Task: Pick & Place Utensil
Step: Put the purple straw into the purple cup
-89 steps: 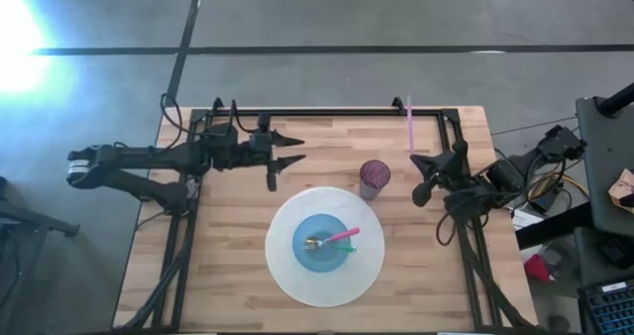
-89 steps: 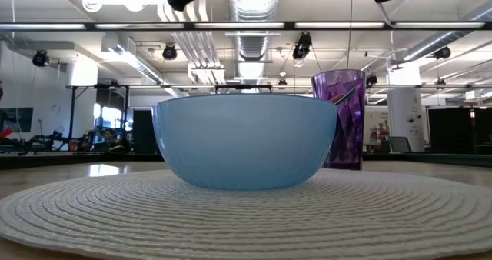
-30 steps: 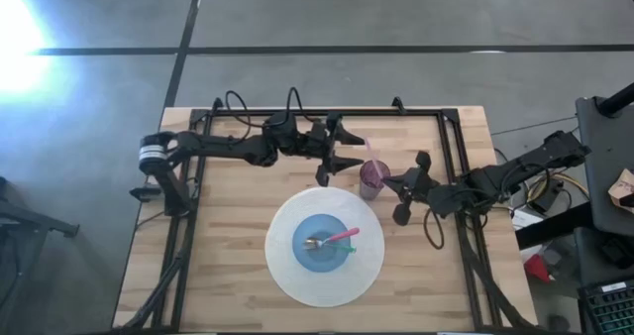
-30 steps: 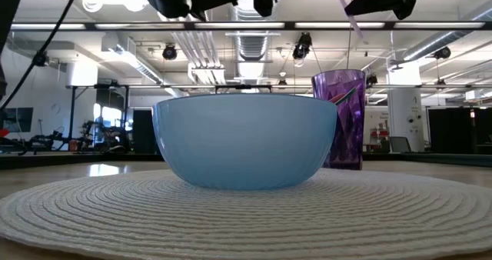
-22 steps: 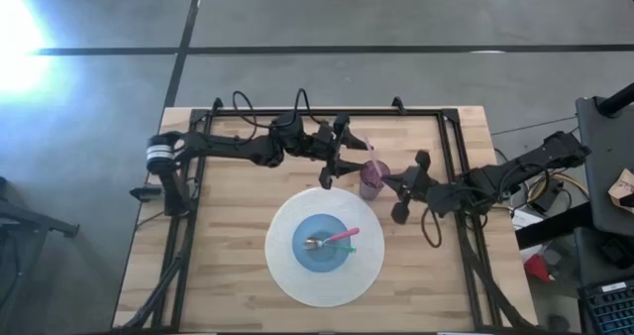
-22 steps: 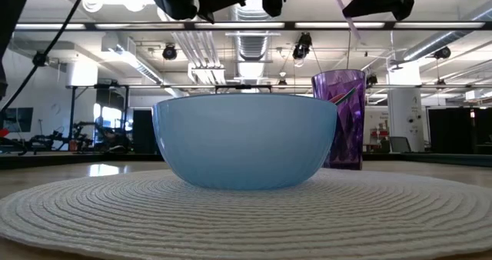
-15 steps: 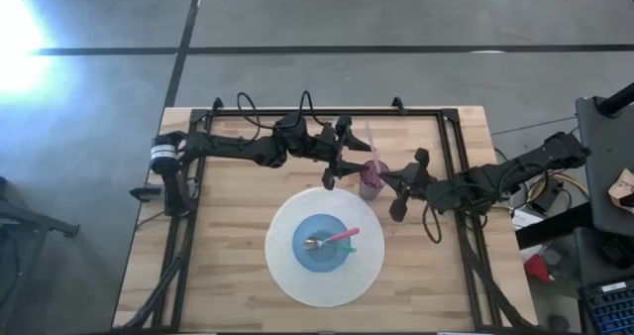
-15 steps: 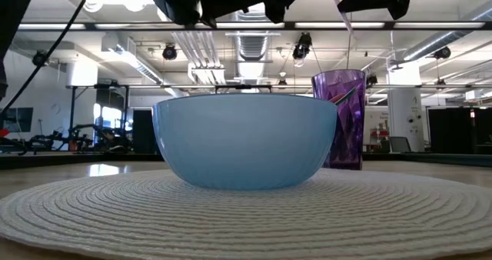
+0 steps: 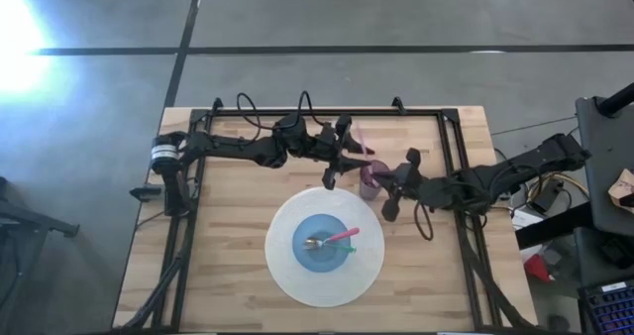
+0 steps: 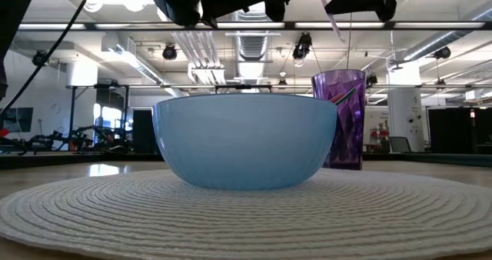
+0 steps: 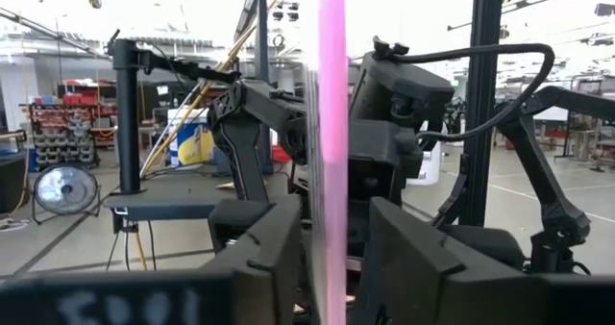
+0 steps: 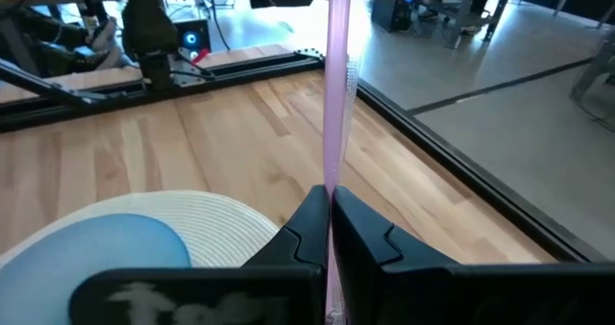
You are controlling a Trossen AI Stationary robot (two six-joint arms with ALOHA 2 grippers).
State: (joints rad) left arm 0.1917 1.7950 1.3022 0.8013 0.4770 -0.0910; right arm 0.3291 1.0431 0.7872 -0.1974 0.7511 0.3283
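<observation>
A long thin pink utensil point(image 9: 359, 142) hangs in the air over the table's middle, above a purple cup point(image 10: 338, 121). My right gripper point(image 12: 332, 205) is shut on it and reaches in from the table's right point(image 9: 379, 179). My left gripper point(image 9: 339, 155) comes from the left. Its fingers point(image 11: 279, 258) stand close on either side of the utensil's free part point(image 11: 332, 123), and a thin gap still shows. A blue bowl point(image 9: 327, 244) sits on a round white placemat point(image 9: 287, 266) and holds a pink-handled fork point(image 9: 342, 237). My right gripper pinches the pink utensil's lower part point(image 12: 330, 176) between its two shut fingers. The utensil stands nearly upright across the fingertips, with a short end below them and most of it above. The fingers come from the table's right, nearly level. The utensil is lifted clear of table and cup, slanting up toward the left gripper.
The purple cup point(image 9: 370, 186) stands just below both grippers, at the placemat's far right rim. Black frame rails point(image 9: 327, 112) run along the table's far and side edges. Bare wood lies at the near left point(image 9: 218, 246) and near right point(image 9: 426, 266).
My right gripper has carried the pink utensil a little toward the table's left, bringing its free part in between my left gripper's fingers. The utensil stays lifted above the cup.
</observation>
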